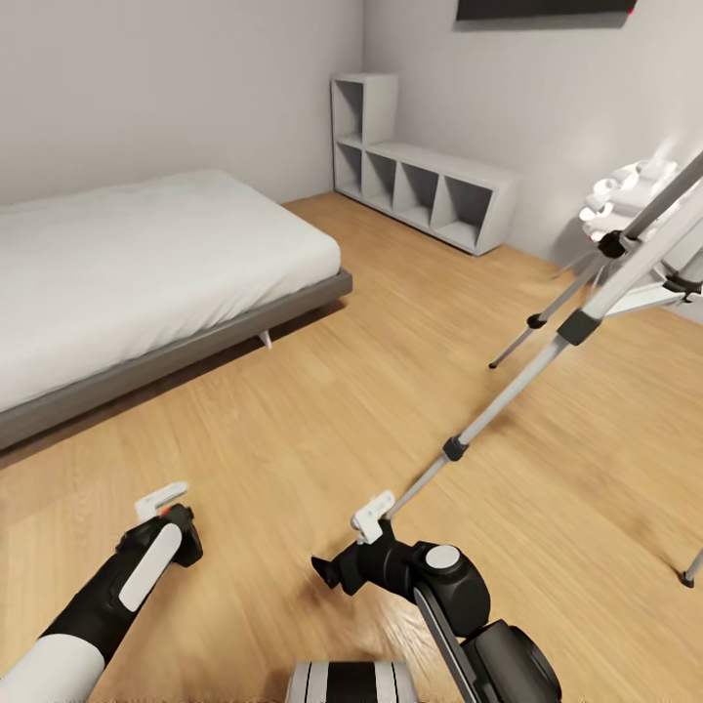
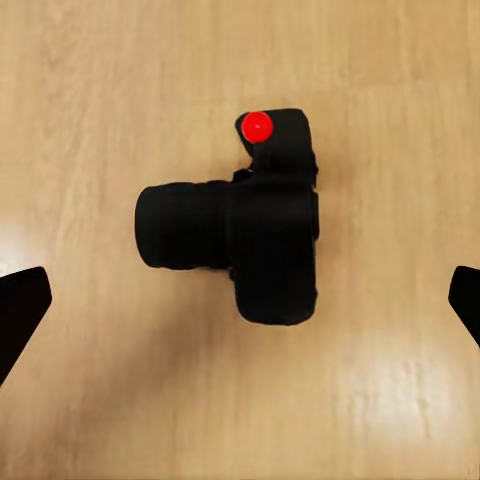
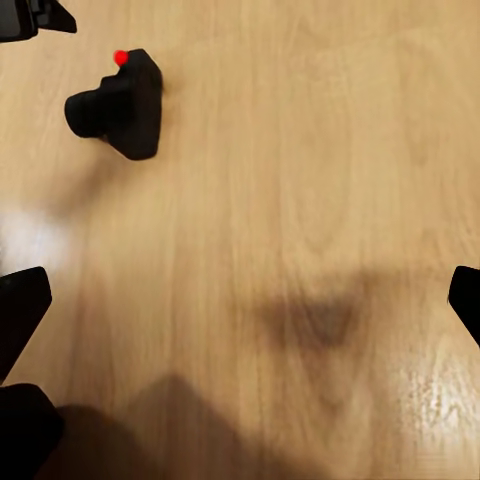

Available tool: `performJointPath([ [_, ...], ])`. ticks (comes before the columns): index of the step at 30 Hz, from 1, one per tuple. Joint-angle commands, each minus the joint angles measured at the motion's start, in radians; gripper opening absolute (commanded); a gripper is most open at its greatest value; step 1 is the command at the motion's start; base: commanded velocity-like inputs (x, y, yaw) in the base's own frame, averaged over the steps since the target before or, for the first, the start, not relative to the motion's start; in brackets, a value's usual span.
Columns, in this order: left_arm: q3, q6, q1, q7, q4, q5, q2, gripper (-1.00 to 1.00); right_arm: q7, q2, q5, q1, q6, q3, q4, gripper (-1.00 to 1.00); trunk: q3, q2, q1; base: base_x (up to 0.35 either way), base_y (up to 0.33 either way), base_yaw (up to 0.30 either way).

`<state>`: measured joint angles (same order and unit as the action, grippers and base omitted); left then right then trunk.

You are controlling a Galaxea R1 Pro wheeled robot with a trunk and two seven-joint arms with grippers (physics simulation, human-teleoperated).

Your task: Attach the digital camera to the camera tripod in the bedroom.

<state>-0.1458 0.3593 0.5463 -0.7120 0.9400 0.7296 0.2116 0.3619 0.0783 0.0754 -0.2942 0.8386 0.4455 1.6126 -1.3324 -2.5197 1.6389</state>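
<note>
Left gripper point(image 2: 240, 300) hangs over the light wood floor point(image 1: 322, 410), fingers spread wide apart, black fingertips point(image 2: 20, 305) at both edges of the left wrist view. The digital camera point(image 2: 250, 235) lies on the floor directly below this claw, between the two fingertips, touching neither. Black body, lens barrel sticking out to one side, red dot point(image 2: 257, 126) on its top part.

Right gripper point(image 3: 240, 300) also points down at bare floor, fingers apart, nothing between them. From this claw the digital camera sits off to one side, well apart, near a black bit of the other arm at the frame corner.

In the head view the left gripper point(image 1: 161, 508) and right gripper point(image 1: 376, 517) are both low over the floor, side by side. The camera tripod point(image 1: 576, 327) stands ahead and right of the right claw, one silver-grey leg slanting down to end just beside it. Grey-framed white bed point(image 1: 146, 264) lies ahead of the left claw, grey cubby shelf point(image 1: 420, 166) against the far wall.
</note>
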Motion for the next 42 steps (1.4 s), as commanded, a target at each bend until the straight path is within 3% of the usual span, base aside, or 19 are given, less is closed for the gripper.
performJointPath([
  [1, -0.005, 0.001, 0.002, -0.007, 0.002, 0.001, 0.0, 1.0, 0.006, 0.001, 0.008, 0.0, 0.005, 0.0, 0.001, 1.0, -0.005, -0.001, 0.0, 0.0, 0.0, 0.0],
  [6, -0.008, -0.003, 0.027, -0.008, 0.003, -0.016, -0.019, 1.0, 0.006, 0.001, 0.007, 0.002, 0.006, 0.002, 0.001, 1.0, -0.024, -0.002, 0.002, 0.0, 0.0, 0.0],
  [21, -0.009, -0.008, 0.078, -0.004, 0.002, -0.025, -0.037, 1.0, 0.006, 0.001, 0.007, 0.004, 0.007, 0.004, 0.001, 1.0, -0.082, -0.005, 0.009, 0.0, 0.0, 0.0],
  [30, -0.01, -0.062, 0.082, -0.008, -0.004, -0.025, -0.05, 1.0, 0.007, 0.002, 0.007, -0.004, 0.007, -0.003, 0.001, 1.0, -0.117, -0.007, 0.013, 0.0, 0.0, 0.0],
  [33, -0.01, -0.071, 0.082, -0.009, -0.006, -0.025, -0.052, 1.0, 0.007, 0.0, 0.007, -0.015, 0.009, -0.03, 0.001, 1.0, -0.125, -0.008, 0.014, 0.0, 0.0, 0.0],
  [36, -0.011, -0.076, 0.082, -0.009, -0.006, -0.024, -0.053, 1.0, 0.007, -0.002, 0.007, -0.025, 0.006, -0.091, 0.001, 1.0, -0.125, -0.008, 0.014, 0.0, 0.0, 0.0],
  [37, -0.012, -0.078, 0.082, -0.009, -0.007, -0.025, -0.053, 1.0, 0.008, -0.003, 0.006, -0.03, 0.002, -0.134, 0.001, 1.0, -0.125, -0.008, 0.014, 0.0, 0.0, 0.0],
  [38, -0.012, -0.078, 0.082, -0.009, -0.007, -0.025, -0.053, 1.0, 0.008, -0.003, 0.006, -0.03, 0.002, -0.134, 0.001, 1.0, -0.125, -0.008, 0.014, 0.0, 0.0, 0.0],
  [42, -0.013, -0.08, 0.081, -0.009, -0.007, -0.025, -0.053, 1.0, 0.009, -0.005, 0.006, -0.037, -0.004, -0.194, 0.002, 1.0, -0.125, -0.008, 0.014, 0.0, 0.0, 0.0],
])
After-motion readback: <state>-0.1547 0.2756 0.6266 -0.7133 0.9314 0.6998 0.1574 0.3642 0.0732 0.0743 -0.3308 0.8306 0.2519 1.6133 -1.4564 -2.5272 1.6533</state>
